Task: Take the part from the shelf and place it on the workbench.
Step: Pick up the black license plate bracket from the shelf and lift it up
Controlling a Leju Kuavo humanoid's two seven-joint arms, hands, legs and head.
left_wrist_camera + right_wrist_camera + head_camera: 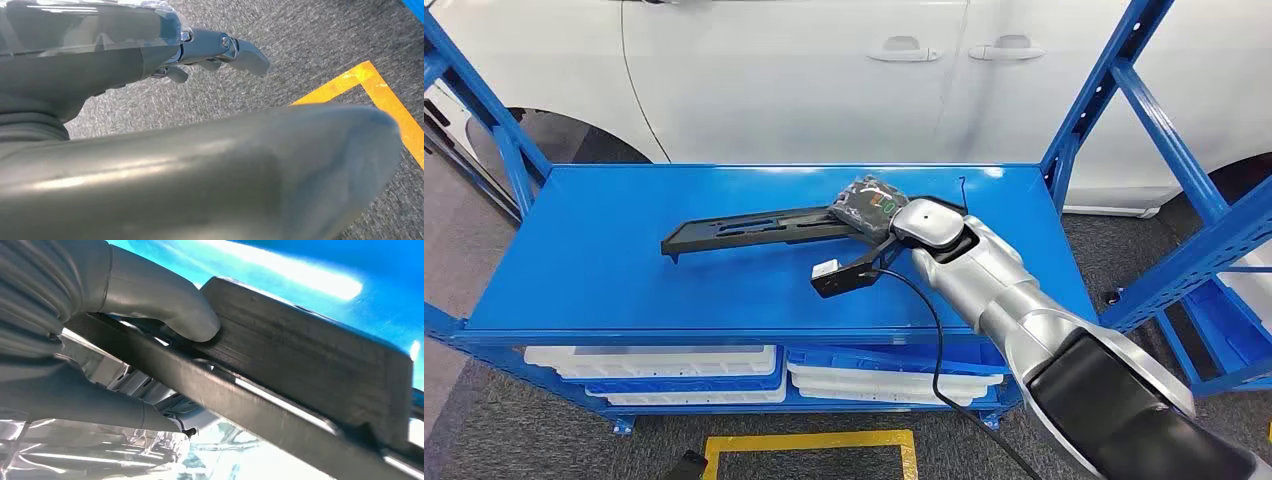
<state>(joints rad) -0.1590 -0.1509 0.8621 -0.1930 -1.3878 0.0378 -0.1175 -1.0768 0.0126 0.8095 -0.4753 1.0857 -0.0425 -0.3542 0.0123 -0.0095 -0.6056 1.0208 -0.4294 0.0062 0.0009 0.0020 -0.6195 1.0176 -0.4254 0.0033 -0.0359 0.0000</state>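
Hanging low over grey carpet (pixel 320 40) beside a yellow floor line (pixel 385 100): left robot hand (pixel 210 52), fingers loosely curled and holding nothing, mostly hidden behind its own grey thumb. Reaching in from the lower right across the blue shelf (pixel 604 260): right robot hand (pixel 871 205), wrapped in clear plastic, gripping the right end of the long black part (pixel 744 228), thumb (pixel 165 305) pressing on one face and the remaining fingers hidden beneath. Lying flat on the shelf, running left from the grip: the part, its far tip ending well short of the left edge. Trailing off the front edge: a black cable (pixel 929 320). Peeking out below, partly cut off: white trays (pixel 654 362). Standing behind, cropped: a white car (pixel 824 70).
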